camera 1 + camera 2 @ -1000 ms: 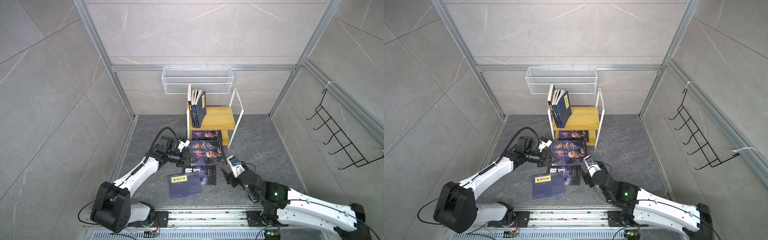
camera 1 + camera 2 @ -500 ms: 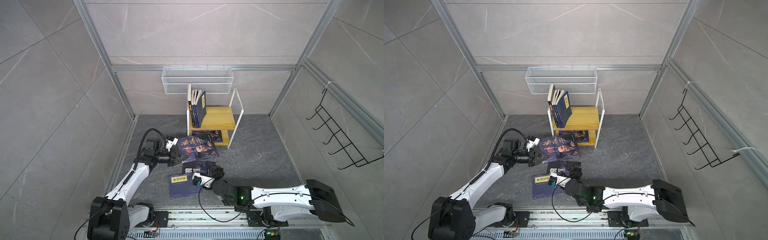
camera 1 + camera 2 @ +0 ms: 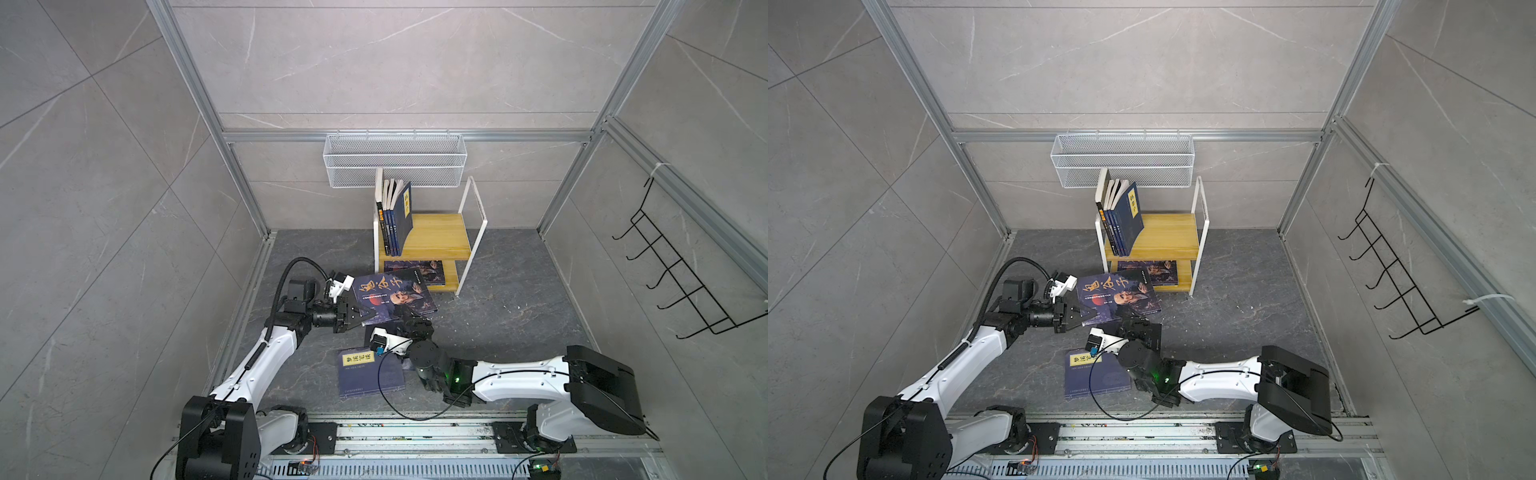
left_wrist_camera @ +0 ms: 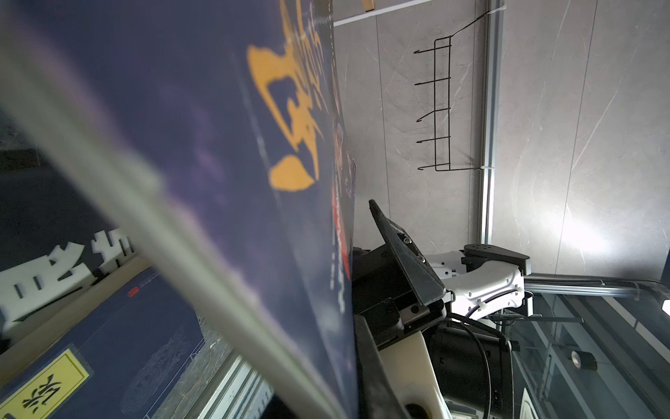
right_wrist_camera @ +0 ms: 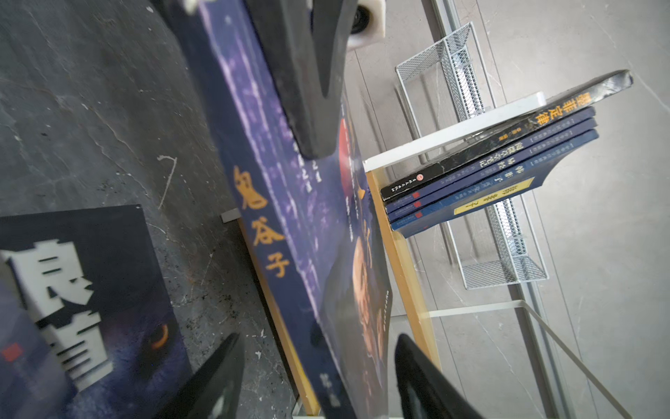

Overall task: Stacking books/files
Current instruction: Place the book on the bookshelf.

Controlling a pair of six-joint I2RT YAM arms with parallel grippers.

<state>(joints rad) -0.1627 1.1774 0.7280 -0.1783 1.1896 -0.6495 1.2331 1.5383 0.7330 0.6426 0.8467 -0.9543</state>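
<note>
The left gripper (image 3: 360,314) is clamping its jaws on the navy gold-lettered portrait paperback (image 3: 392,293) while the right gripper (image 3: 415,323), newly swung in, is narrowing open jaws astride its free edge, suggesting a handover.

Two arms, left arm (image 3: 270,357) and right arm (image 3: 519,380): white link shells, black joints and square bases, black corrugated hose (image 3: 301,259), thin black cable (image 3: 415,419), green indicator light (image 3: 457,379), white camera mounts (image 3: 384,337), black wedge fingers (image 5: 217,377).
</note>
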